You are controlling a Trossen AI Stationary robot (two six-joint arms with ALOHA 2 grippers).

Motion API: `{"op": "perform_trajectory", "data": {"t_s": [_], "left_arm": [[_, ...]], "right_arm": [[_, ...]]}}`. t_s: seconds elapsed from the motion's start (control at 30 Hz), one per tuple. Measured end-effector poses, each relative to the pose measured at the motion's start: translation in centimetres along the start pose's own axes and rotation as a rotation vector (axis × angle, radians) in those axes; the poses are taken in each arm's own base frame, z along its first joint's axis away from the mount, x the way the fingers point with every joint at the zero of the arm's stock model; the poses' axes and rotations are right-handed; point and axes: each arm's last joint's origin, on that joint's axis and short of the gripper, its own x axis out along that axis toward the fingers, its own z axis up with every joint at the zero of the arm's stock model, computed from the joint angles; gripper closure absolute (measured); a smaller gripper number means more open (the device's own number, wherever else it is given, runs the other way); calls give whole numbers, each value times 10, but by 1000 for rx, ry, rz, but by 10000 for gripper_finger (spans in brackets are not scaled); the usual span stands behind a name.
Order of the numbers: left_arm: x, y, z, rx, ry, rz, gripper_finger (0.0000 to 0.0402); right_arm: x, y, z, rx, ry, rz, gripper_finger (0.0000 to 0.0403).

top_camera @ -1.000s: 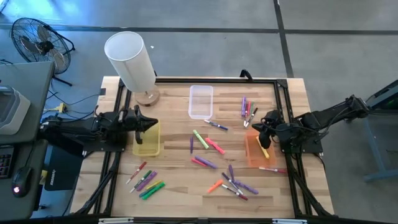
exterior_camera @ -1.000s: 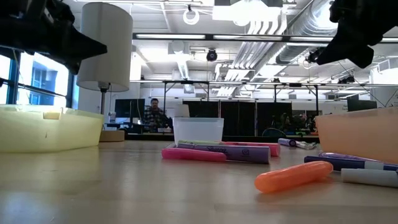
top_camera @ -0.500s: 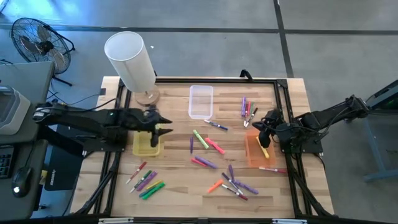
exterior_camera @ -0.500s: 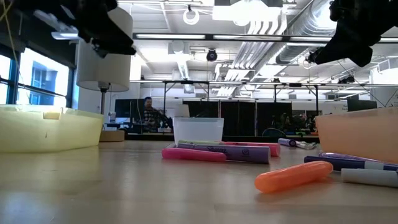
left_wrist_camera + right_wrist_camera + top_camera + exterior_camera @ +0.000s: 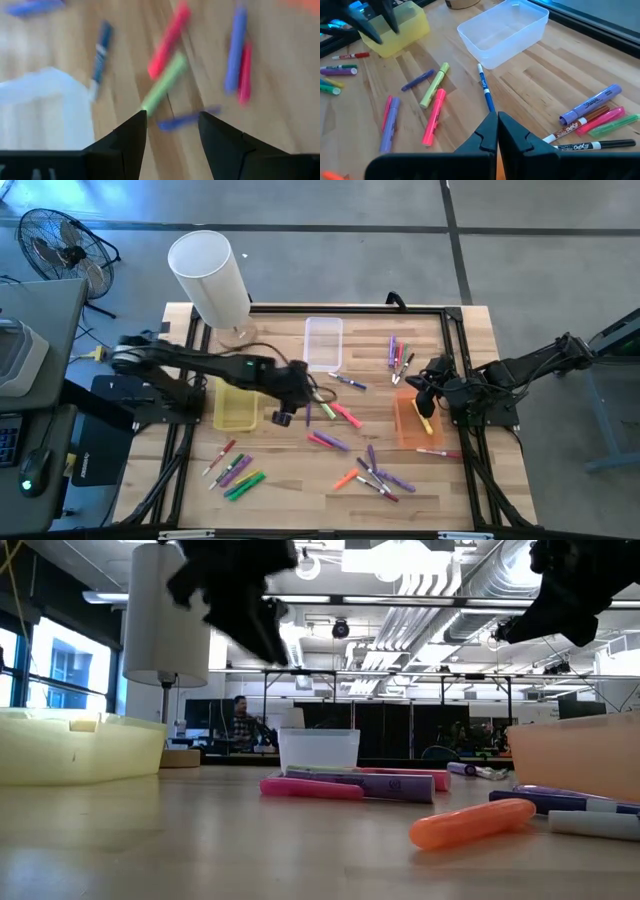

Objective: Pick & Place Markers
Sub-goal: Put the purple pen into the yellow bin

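Note:
Many markers lie flat on the wooden table (image 5: 280, 500). A green marker (image 5: 320, 402), a pink one (image 5: 346, 415) and a short purple one (image 5: 308, 412) lie mid-table. My left gripper (image 5: 308, 392) hangs open above them with nothing between its fingers. In the left wrist view the gripper (image 5: 172, 117) looks down on the green marker (image 5: 162, 85) and the short purple marker (image 5: 187, 119). My right gripper (image 5: 420, 387) is shut and empty, raised above the orange bin (image 5: 408, 422). More markers lie at the near left (image 5: 236, 471), near right (image 5: 378, 478) and far right (image 5: 399, 355).
A yellow bin (image 5: 235, 406) stands at the left and a clear bin (image 5: 323, 343) at the far middle. A white lamp (image 5: 208, 278) stands on a wooden foot at the far left. A black frame (image 5: 455, 340) runs round the table top.
My left gripper has opened above the yellow bin. It has then swung toward the table's right edge and now hangs over the markers mid-table. My right gripper has kept still.

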Motion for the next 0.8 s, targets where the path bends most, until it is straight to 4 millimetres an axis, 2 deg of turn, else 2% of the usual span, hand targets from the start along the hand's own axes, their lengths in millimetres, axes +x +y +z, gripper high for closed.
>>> {"op": "perform_trajectory", "data": {"t_s": [0.07, 0.17, 0.27, 0.33, 0.47, 0.53, 0.6, 0.8], "left_arm": [[10, 2, 10, 101, 9, -11, 228], [25, 1, 8, 154, 137, -65, 228], [45, 1, 9, 156, 184, -86, 228], [49, 2, 8, 181, 192, -89, 228], [65, 0, 3, 331, 233, -127, 228], [70, -3, -2, 408, 268, -161, 228], [74, -2, 1, 477, 240, -161, 228], [76, -3, 0, 628, 231, -190, 228]], "right_arm": [[0, 0, 0, -2, 2, 2, 401], [0, 0, 0, -2, 3, 3, 402], [1, 0, 0, -5, 6, 1, 401], [1, 0, -1, -9, 13, 1, 402], [2, 1, -2, -15, 25, 0, 401], [3, 2, -2, -19, 29, -3, 401], [4, 2, -3, -22, 35, -4, 402], [6, 4, -4, -30, 51, -4, 402]]}}
